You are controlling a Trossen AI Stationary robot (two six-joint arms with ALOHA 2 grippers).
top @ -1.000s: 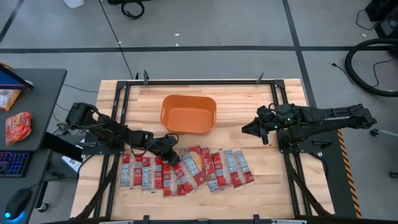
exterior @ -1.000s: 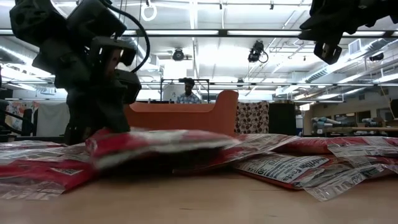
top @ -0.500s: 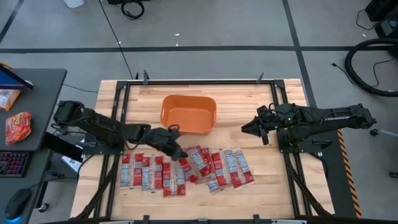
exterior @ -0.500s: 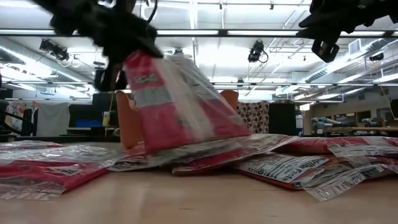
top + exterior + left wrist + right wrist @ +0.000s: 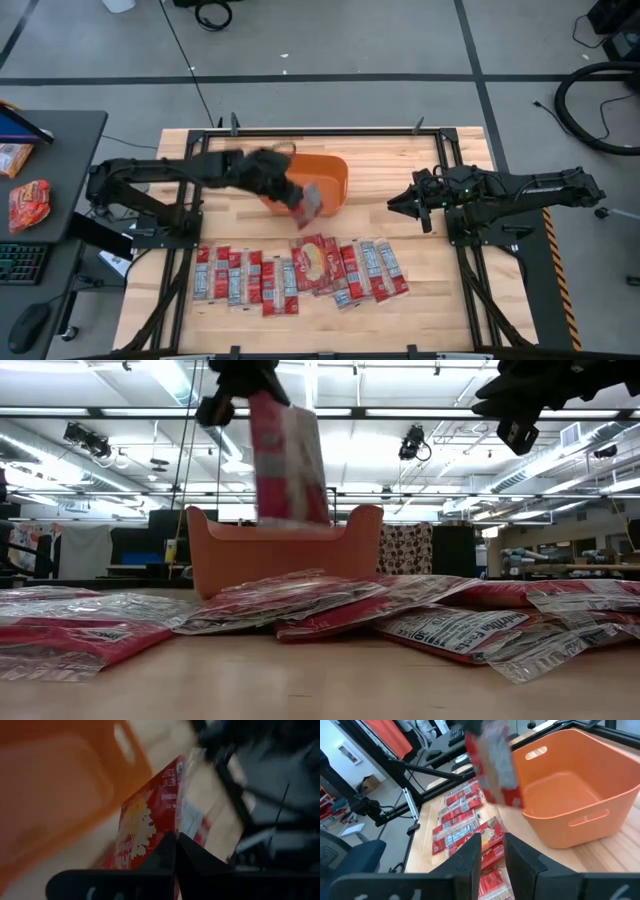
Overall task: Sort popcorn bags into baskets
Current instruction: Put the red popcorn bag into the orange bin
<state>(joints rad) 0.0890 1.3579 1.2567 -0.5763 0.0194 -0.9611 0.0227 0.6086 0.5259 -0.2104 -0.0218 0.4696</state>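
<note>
Left claw [image 5: 290,195] lifted popcorn bag [image 5: 308,203] over tub [image 5: 325,178]; print unreadable.

Robotics lab: ceiling strip lights [image 5: 330,412], floor cables [image 5: 212,12].

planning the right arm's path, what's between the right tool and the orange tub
Only bare wooden table lies between the right tool and the orange tub, as the high view shows.

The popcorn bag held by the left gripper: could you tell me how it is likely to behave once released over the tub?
The popcorn bag hangs flat and straight from the left gripper, so it is probably light yet fairly stiff. Pinched by one edge, it may swing. Its film looks glossy, so it could slide down the orange tub wall.
</note>
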